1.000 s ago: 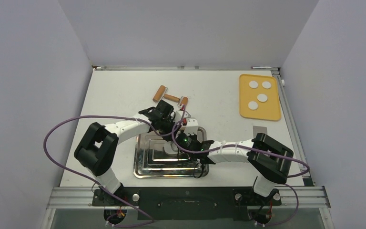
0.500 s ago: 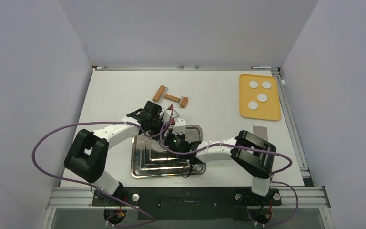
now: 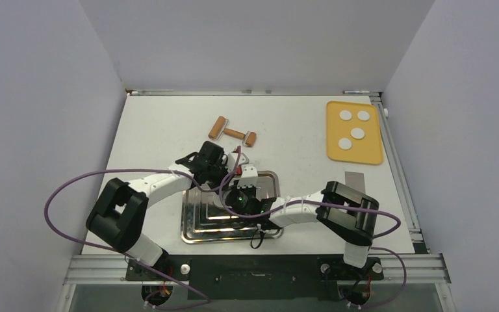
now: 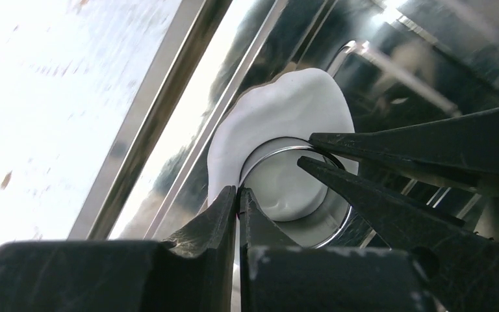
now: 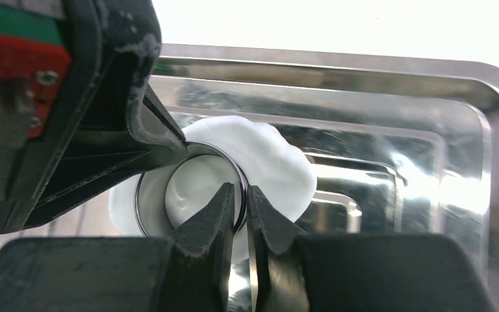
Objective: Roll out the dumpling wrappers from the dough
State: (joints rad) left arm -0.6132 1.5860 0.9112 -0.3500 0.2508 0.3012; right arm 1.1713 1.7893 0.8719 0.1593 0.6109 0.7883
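Several small white dumpling wrappers (image 3: 358,133) lie on a yellow board (image 3: 370,153) at the far right. A white dough sheet (image 4: 286,104) lies in the steel tray (image 3: 195,234), and it also shows in the right wrist view (image 5: 269,159). A metal ring cutter (image 4: 334,224) stands on the dough with a round of dough inside it (image 5: 191,188). My left gripper (image 4: 238,195) is shut on the ring's rim. My right gripper (image 5: 242,195) is shut on the rim's opposite side. In the top view both grippers meet over the tray, left (image 3: 224,182) and right (image 3: 235,200).
A wooden rolling pin (image 3: 232,133) lies on the table behind the tray. The tray's raised rim (image 5: 494,110) surrounds the dough. A small grey patch (image 3: 355,177) lies near the board. Purple cables loop beside both arms.
Both arms have shifted a little to the left over the tray and stayed together on the ring. The wrappers and rolling pin have not moved.
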